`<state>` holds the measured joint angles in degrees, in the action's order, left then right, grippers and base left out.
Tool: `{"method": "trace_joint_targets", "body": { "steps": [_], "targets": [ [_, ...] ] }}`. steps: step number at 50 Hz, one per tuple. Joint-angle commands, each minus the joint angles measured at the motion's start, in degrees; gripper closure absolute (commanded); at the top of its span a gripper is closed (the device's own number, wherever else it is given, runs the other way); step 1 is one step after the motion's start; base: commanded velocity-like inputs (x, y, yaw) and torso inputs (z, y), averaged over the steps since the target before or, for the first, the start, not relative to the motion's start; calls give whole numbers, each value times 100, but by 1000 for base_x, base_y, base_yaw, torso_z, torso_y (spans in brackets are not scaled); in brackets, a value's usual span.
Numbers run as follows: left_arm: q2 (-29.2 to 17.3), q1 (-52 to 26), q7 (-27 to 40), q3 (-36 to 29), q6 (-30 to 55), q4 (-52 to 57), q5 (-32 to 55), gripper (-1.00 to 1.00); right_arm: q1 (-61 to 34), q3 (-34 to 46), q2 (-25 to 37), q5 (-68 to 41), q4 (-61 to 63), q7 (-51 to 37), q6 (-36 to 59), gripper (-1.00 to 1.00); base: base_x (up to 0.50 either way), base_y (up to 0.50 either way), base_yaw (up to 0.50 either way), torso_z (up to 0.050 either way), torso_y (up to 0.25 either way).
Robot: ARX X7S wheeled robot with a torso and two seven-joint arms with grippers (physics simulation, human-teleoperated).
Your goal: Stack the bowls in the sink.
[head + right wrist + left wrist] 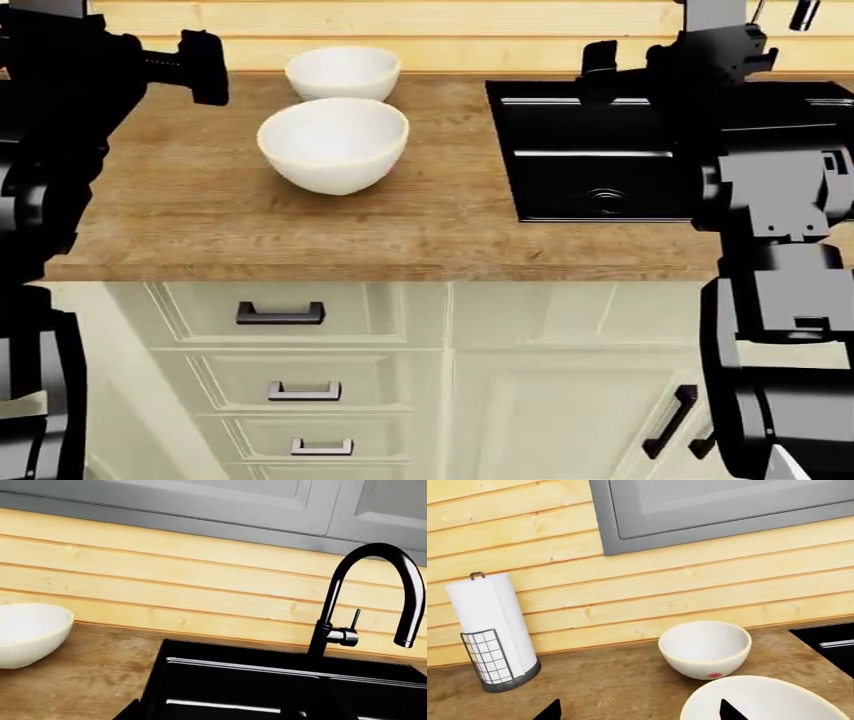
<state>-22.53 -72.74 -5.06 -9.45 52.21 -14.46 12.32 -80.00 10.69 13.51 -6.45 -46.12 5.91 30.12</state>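
Note:
Two bowls stand on the wooden counter, left of the sink [594, 110]. The large cream-white bowl [334, 142] is nearer me; the smaller white bowl [343, 70] sits just behind it, by the wall. The left wrist view shows the small bowl [705, 648] with its red mark and the large bowl's rim [767, 700] close in. My left gripper [640, 713] is open, above the counter left of the bowls, one fingertip [730, 711] over the large bowl. My right gripper [213, 714] hangs open over the black sink [233, 680], holding nothing.
A paper-towel roll in a wire holder [494, 630] stands on the counter by the plank wall. A tall black faucet [373, 580] rises behind the sink. Grey cabinets [720, 510] hang above. Drawers [280, 313] lie below the counter edge.

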Motion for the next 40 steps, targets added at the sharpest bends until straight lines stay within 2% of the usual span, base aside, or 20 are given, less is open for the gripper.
{"method": "trace_joint_targets", "body": {
  "steps": [1, 15, 21, 40],
  "targets": [
    [-25, 39, 16, 22, 29, 64, 27, -100, 14, 14, 8, -17, 71, -7, 51, -100, 0, 500, 0, 0, 0],
    [-51, 69, 22, 24, 47, 100, 50, -100, 51, 17, 27, -44, 127, -22, 92, -100, 0, 495, 0, 0, 0],
    [-44, 73, 33, 12, 67, 119, 56, -100, 55, -19, 40, -67, 87, -56, 50, -100, 0, 0, 0, 0, 0],
    [-48, 56, 33, -3, 42, 86, 77, -100, 26, 14, 30, -94, 52, -35, 65, -100, 495, 2, 0, 0, 0]
  ]
}}
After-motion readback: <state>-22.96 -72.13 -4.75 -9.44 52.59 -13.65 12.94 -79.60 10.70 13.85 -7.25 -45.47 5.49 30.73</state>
